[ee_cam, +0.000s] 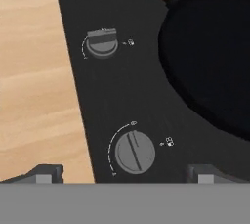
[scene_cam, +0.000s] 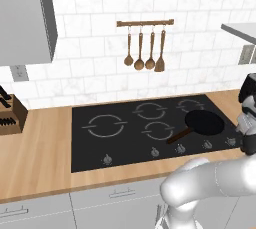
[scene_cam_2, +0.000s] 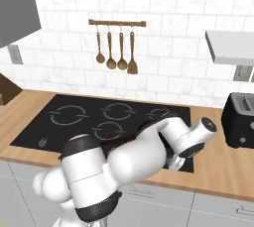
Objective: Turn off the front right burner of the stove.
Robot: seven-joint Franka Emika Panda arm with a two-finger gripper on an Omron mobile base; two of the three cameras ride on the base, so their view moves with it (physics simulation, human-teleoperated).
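The stove (scene_cam: 90, 148) is a wide black glass cooktop with grey ring burners and a row of small round knobs along its front edge. A black pan (scene_cam: 205, 122) sits on the front right burner, its brown handle pointing left. In the hand view my gripper (ee_cam: 126, 174) is open, and its fingertips (ee_cam: 46, 174) stand wide apart on either side of a grey knob (ee_cam: 135, 152) just ahead of them. A second knob (ee_cam: 101, 43) lies further along the row. The pan (ee_cam: 210, 56) lies to the right of both knobs. The hand hangs over the stove's front right corner (scene_cam_2: 174, 160).
A wooden counter (scene_cam: 35, 158) surrounds the cooktop. A knife block (scene_cam: 10, 115) stands at the far left and a black toaster (scene_cam_2: 240, 119) at the right. Wooden utensils hang on a wall rail (scene_cam: 145, 48) behind the stove. My arm's white links (scene_cam_2: 124, 161) cross the front of the counter.
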